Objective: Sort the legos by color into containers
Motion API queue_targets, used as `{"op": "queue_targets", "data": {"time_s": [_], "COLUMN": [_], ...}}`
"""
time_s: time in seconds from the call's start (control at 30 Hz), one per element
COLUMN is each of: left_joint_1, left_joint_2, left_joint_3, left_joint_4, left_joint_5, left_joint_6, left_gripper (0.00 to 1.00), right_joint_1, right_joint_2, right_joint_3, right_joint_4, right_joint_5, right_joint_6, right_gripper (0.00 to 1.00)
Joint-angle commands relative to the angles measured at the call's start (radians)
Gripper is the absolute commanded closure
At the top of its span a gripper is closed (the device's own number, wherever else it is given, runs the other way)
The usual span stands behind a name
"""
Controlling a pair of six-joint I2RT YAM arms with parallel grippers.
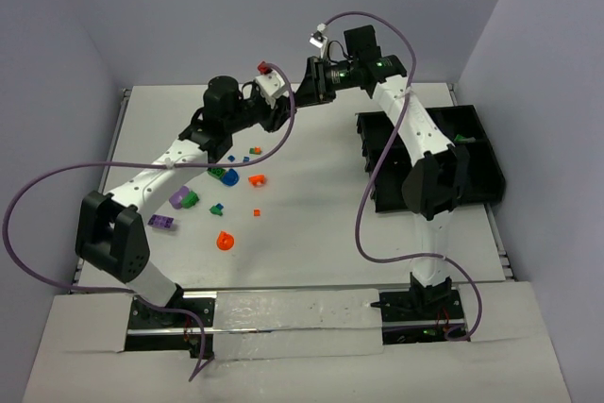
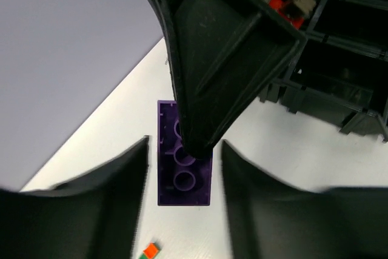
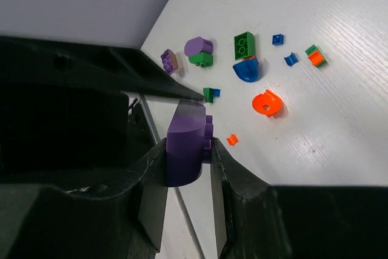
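My white table [image 1: 311, 243] carries loose legos [image 1: 182, 198] at centre left: an orange ring [image 1: 225, 241], a purple brick [image 1: 161, 222], and small green, blue and orange bits. The black tray [image 1: 483, 169] sits at the right.

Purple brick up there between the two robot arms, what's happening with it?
It looks like a hand-off above the table. The right gripper pinches the purple brick, while the left gripper has its fingers open on either side of it. Other legos lie loose on the table, and the black tray waits over on the right.
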Motion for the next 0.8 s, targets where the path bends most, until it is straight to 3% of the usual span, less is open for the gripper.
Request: {"op": "queue_targets", "data": {"time_s": [0.0, 0.1, 0.13, 0.33, 0.5, 0.77], "left_joint_1": [-0.002, 0.027, 0.060, 0.211, 0.265, 0.348], "left_joint_2": [-0.043, -0.045, -0.047, -0.060, -0.081, -0.046], "left_joint_3": [0.039, 0.074, 0.082, 0.094, 0.022, 0.032], "left_joint_4": [0.033, -0.078, -0.128, -0.367, -0.380, -0.471], "left_joint_5": [-0.075, -0.148, -0.179, -0.259, -0.325, -0.355], "left_joint_6": [-0.037, -0.054, -0.084, -0.131, -0.124, -0.129], "left_gripper": [0.21, 0.12, 0.02, 0.01, 0.01, 0.01], "right_joint_1": [-0.035, -0.133, -0.185, -0.302, -0.285, -0.246], "right_joint_2": [-0.003, -0.019, -0.027, -0.048, 0.012, 0.117], "right_joint_3": [0.034, 0.042, 0.046, -0.015, -0.041, -0.049], "right_joint_4": [0.006, -0.014, -0.033, -0.075, -0.081, -0.022], "right_joint_5": [0.032, 0.170, 0.293, 0.750, 0.891, 1.041], "right_joint_6": [-0.020, -0.055, -0.119, -0.369, -0.426, -0.481], "right_gripper": [1.00, 1.00, 1.00, 1.00, 1.00, 1.00]}}
